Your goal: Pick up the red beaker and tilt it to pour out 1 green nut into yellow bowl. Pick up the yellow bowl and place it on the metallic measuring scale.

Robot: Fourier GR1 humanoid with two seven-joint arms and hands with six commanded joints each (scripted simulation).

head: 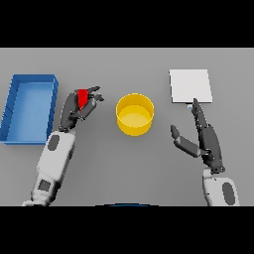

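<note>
Left robot hand [83, 106]: curling its dark fingers and thumb round the red beaker, gripping it above the grey worktop, with the arm coming in from the lower left.
Red beaker [83, 97]: sitting inside the left robot hand's grasp, mostly covered by the fingers, with only its red upper part showing; whether it is touching the worktop is not clear. No nut is visible in it from this view.
Right robot hand [201, 134]: lying open, fingers stretching straight up toward the scale and thumb spreading out to the left, holding nothing; the fingertips are reaching just to the near edge of the scale.
Yellow bowl [135, 114]: standing upright on the worktop between the two robot hands, just to the right of the beaker and apart from it; its inside is showing only yellow.
Metallic measuring scale [190, 85]: lying flat as a pale square plate at the far right, beyond the right robot hand and well apart from the bowl.
Blue tray [30, 134]: resting at the far left of the worktop, left of the left arm.
Worktop [129, 168]: carrying the bowl, scale and tray.
</note>
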